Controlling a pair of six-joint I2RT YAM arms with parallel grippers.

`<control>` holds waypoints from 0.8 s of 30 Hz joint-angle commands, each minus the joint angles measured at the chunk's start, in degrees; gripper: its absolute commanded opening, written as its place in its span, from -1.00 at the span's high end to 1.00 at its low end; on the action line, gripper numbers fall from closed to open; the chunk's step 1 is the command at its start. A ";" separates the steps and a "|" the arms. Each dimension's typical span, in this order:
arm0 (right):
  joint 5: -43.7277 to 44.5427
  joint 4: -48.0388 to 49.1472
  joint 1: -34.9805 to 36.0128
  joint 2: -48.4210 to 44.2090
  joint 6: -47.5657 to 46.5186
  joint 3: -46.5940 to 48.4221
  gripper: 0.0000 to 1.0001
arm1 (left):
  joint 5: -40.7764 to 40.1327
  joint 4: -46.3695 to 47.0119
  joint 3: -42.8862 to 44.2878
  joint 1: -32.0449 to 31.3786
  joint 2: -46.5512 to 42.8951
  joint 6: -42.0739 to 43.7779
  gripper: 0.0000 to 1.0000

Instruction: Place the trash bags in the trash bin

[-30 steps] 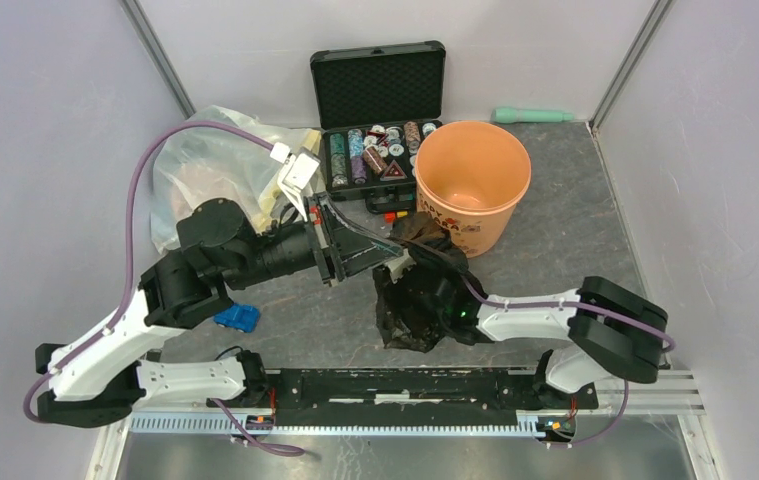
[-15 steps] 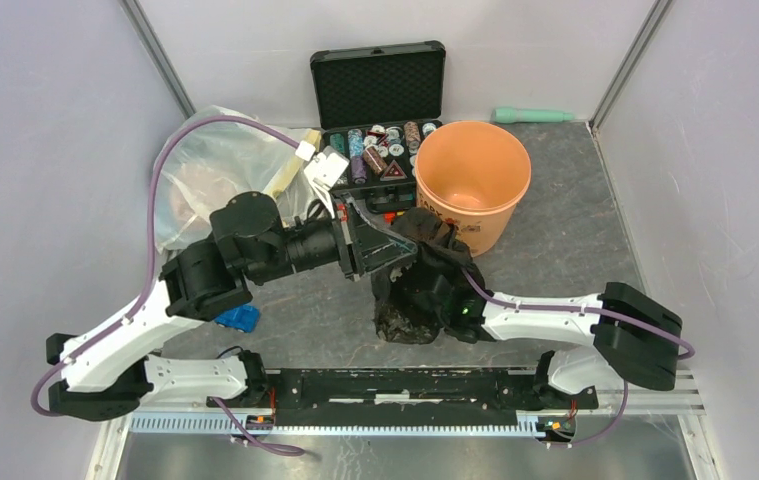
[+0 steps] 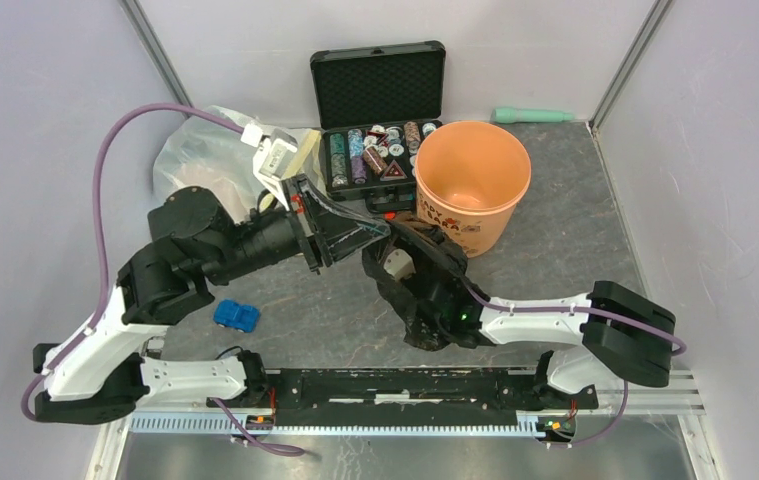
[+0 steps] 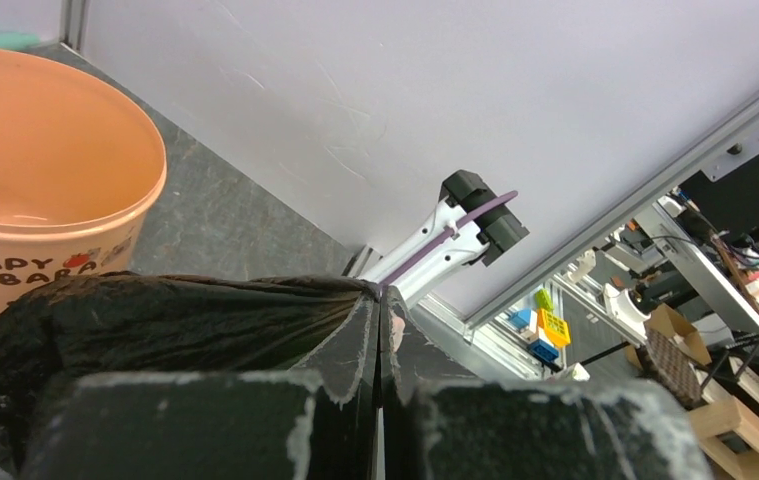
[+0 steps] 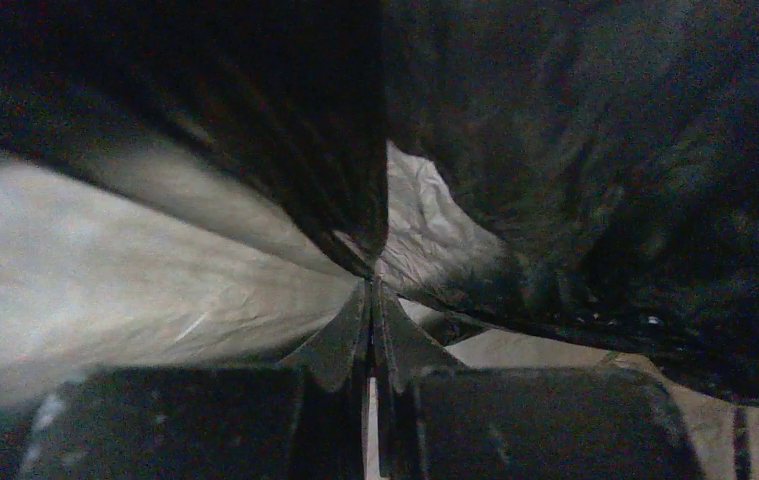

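Observation:
The black trash bag (image 3: 425, 300) hangs crumpled between my two grippers, just in front of the orange trash bin (image 3: 472, 172), which stands upright with its mouth empty. My left gripper (image 3: 379, 236) is shut on the bag's upper edge; in the left wrist view the fingertips (image 4: 379, 300) pinch the black film (image 4: 175, 320), with the bin (image 4: 45, 170) at the left. My right gripper (image 5: 370, 292) is shut on a fold of the bag (image 5: 595, 180). In the top view the bag covers it. A gap shows in the bag's mouth (image 3: 396, 262).
An open black case of chips (image 3: 375, 140) stands behind the bag, left of the bin. A big translucent bag (image 3: 205, 165) lies at the back left. A blue toy (image 3: 236, 316) lies near the left arm. A green tool (image 3: 533, 115) lies by the back wall.
My left gripper first moved right, then pulled back left and slightly up with the bag's edge. The bag is now stretched out, with its mouth opened. The right gripper stayed under the bag.

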 commanded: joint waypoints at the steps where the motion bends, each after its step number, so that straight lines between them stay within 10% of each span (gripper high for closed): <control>1: -2.97 -1.64 0.74 -2.72 -1.95 3.16 0.89 | 3.23 7.41 -5.46 -0.36 -0.48 -0.66 0.96; 24: 13.84 -3.41 15.52 -19.48 -13.93 -2.26 0.22 | -24.93 -16.69 -1.38 1.59 -2.40 7.47 0.96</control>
